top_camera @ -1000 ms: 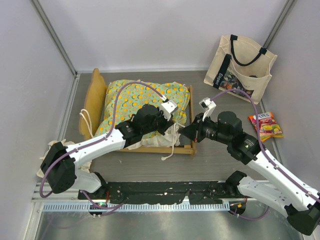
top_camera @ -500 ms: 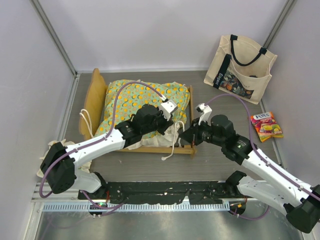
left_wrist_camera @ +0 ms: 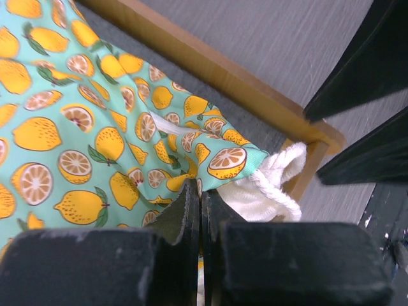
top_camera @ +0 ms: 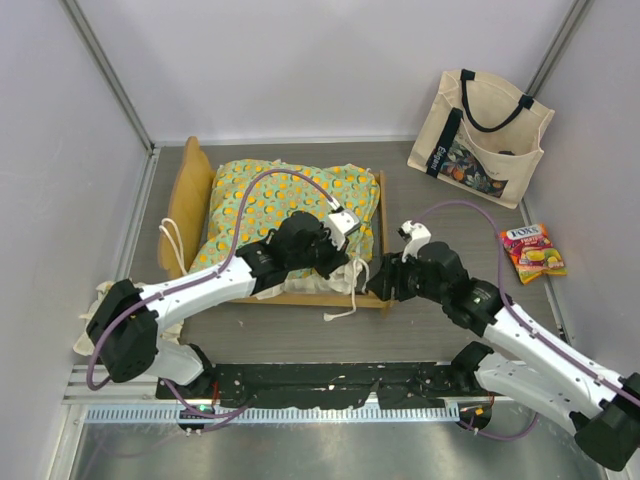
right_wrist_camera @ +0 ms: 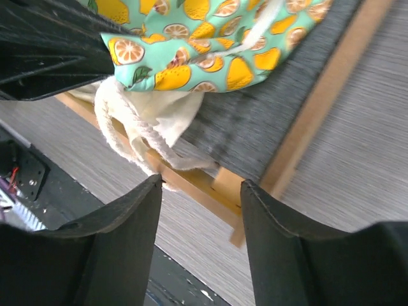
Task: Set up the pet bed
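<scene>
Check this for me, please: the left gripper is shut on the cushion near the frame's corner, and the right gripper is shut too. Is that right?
Not quite. The right gripper is open: the right wrist view shows its fingers apart, with the frame corner visible beyond them. The left gripper is indeed shut on the cushion near that corner.

A cream tote bag (top_camera: 485, 140) with black handles and a fruit print leans upright in the far right corner against the pale wall (top_camera: 300, 70); a red and yellow sweet packet (top_camera: 532, 250) lies flat on the grey wood-grain table (top_camera: 440, 320), near the bag and apart from it; a cream ruffled cloth (top_camera: 97, 293) sits at the near left edge, partly hidden; a black mounting plate (top_camera: 330, 380) runs along the near edge.
</scene>
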You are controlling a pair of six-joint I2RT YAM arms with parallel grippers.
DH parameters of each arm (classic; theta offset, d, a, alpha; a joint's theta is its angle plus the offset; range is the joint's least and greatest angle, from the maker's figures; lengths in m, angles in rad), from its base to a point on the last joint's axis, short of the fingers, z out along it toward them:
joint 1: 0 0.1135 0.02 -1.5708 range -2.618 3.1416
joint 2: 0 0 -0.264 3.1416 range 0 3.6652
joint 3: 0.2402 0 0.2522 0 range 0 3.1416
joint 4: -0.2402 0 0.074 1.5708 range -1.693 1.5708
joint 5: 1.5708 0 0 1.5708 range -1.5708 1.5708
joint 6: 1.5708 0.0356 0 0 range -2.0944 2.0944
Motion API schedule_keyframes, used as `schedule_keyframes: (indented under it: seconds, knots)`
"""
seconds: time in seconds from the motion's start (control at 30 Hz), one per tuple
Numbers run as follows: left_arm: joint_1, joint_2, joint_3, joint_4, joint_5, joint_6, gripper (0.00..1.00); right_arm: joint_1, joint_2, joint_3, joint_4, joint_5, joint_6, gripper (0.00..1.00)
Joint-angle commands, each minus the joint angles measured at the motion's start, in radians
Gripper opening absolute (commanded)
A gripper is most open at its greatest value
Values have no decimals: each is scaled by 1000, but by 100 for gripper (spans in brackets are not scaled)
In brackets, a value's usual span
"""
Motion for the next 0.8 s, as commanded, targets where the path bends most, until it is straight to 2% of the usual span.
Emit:
schedule_keyframes:
  seconds: [0.0,0.13,0.3,0.57,0.6,0.77]
  knots:
    - [6,29,50,-75,60,2,0,5,-133,55,-115,176,27,64]
    - [6,46,83,-113,80,-1,0,5,-171,93,-212,277,50,66]
    - [-9,110,150,-188,94,-10,1,4,-124,109,-274,415,133,66]
    - [-30,244,340,-470,41,-30,6,4,-23,83,-169,349,185,66]
    - [-31,250,351,-502,34,-33,11,4,-15,81,-160,348,187,66]
    - [-34,243,356,-532,34,-60,19,4,40,71,-91,325,188,66]
